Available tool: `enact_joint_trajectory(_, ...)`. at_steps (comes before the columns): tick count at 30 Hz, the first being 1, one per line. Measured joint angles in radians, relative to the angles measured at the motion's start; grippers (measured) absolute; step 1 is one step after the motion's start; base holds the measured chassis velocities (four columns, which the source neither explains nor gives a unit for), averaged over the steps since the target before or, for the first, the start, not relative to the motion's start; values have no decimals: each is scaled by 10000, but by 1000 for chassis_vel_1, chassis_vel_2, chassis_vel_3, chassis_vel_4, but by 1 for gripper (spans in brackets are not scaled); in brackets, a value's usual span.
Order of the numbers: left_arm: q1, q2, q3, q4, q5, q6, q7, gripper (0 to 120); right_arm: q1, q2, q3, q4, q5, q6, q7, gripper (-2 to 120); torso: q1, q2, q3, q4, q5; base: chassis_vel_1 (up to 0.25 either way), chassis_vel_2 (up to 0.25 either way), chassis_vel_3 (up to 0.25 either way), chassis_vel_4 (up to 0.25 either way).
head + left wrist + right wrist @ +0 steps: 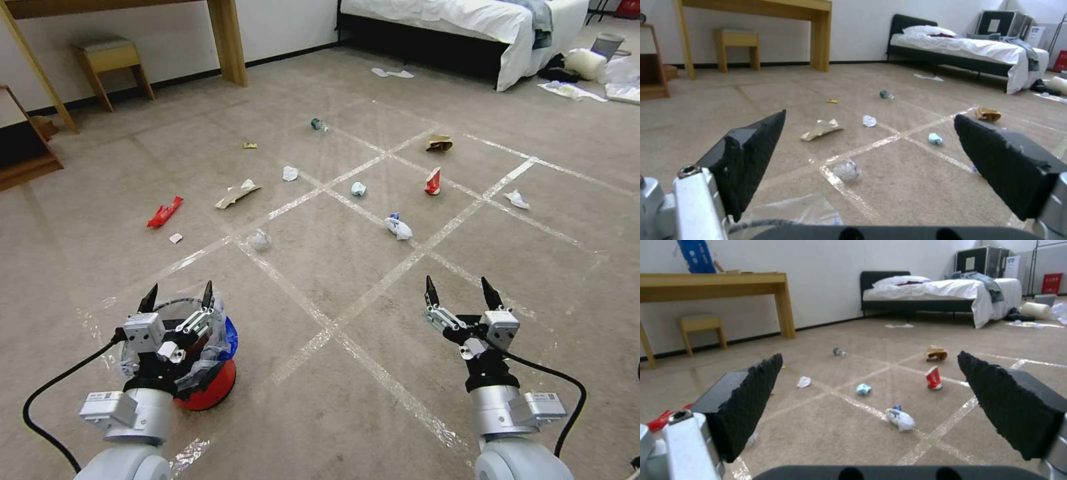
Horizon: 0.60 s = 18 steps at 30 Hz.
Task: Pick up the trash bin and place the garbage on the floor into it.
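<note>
Red-orange plastic marks the trash bin [215,385], which is seen standing on the floor [347,280] at the near left, its crinkled clear liner and blue rim patch partly covered by the left gripper [177,298]. That gripper is held just above the bin's mouth with its jaws spread wide and nothing caught between them; the bin is judged not yet grasped or lifted. The right gripper [464,288] is held well to the right of the bin, above bare carpet, equally wide open and empty.

No litter can be made out inside the bin, though much of its inside is hidden by the arm. The garbage is still scattered beyond the bin: a clear crumpled wad [259,240] lies nearest, on a tape line; a red wrapper [164,212] and a small white scrap [175,238] lie farther out to the bin's left side; a cardboard scrap [237,194], a white tissue [290,173] and a pale blue wad [358,189] are seen farther on. A white-and-blue wad [398,227], a red-and-white carton [433,181], a brown paper bag [439,142], a small bottle [319,124] and another tissue [516,199] lie well away from the bin.

By this evidence the task is judged to be at its very start: the bin remains to be picked up, and every piece remains to be collected.
</note>
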Motion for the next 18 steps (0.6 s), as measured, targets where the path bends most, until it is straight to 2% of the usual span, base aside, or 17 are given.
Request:
enact_joint_trajectory(13, -88, 9, -14, 249, -12, 30, 7, 100, 343, -117, 46, -136, 137, -75, 18, 100, 0, 0, 0, 1, 0, 0, 0, 0, 0)
enact_joint_trajectory(17, -94, 105, -119, 264, -152, 260, -7, 100, 479, -182, 116, -228, 288, -178, 63, 100, 0, 0, 0, 0, 0, 0, 0, 0, 0)
enact_joint_trajectory(18, -93, 204, -204, 231, -295, 482, -76, 100, 507, -225, 139, -278, 311, -181, 74, 100, 0, 0, 0, 0, -1, 0, 0, 0, 0)
